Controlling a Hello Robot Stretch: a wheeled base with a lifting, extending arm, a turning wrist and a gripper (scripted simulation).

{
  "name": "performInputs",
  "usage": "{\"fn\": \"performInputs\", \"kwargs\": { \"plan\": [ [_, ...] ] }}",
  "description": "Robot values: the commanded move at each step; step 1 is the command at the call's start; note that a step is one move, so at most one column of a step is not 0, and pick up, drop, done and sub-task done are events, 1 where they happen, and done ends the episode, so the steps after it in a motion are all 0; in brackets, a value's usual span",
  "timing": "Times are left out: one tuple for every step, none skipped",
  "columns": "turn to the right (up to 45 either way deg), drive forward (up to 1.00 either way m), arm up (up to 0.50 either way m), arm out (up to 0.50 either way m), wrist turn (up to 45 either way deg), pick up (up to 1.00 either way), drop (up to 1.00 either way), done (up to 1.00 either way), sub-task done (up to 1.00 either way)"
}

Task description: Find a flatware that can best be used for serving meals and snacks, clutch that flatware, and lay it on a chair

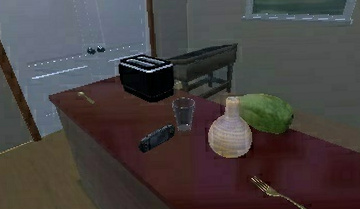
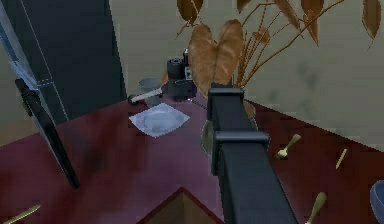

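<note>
A pale, clear plate (image 2: 158, 120) lies flat on the dark red tabletop (image 2: 110, 150) in the arm side view. The arm (image 2: 240, 150) rises from the bottom edge. Its gripper (image 2: 150, 95) stands just right of the plate, in front of a brown-leaved plant. I cannot tell whether it holds anything. Small gold utensils lie on the same top: one (image 2: 289, 147) right of the arm, another (image 2: 317, 207) near the bottom right, a third (image 2: 22, 214) at the bottom left. In the forward view a gold fork (image 1: 276, 194) lies on the near end of a dark red counter (image 1: 119, 135).
On the counter stand a black toaster (image 1: 145, 76), a glass (image 1: 183, 112), a beige vase (image 1: 230, 131), a green lettuce (image 1: 265, 113) and a dark flat object (image 1: 156, 139). White double doors (image 1: 86, 46) and a dark bench (image 1: 206, 60) are behind. A brown-leaved plant (image 2: 220, 50) stands beyond the tabletop.
</note>
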Motion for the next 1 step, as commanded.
{"fn": "performInputs", "kwargs": {
  "plan": [
    [0.0, 0.0, -0.14, 0.0, 0.0, 0.0, 0.0, 0.0, 0.0]
  ]
}}
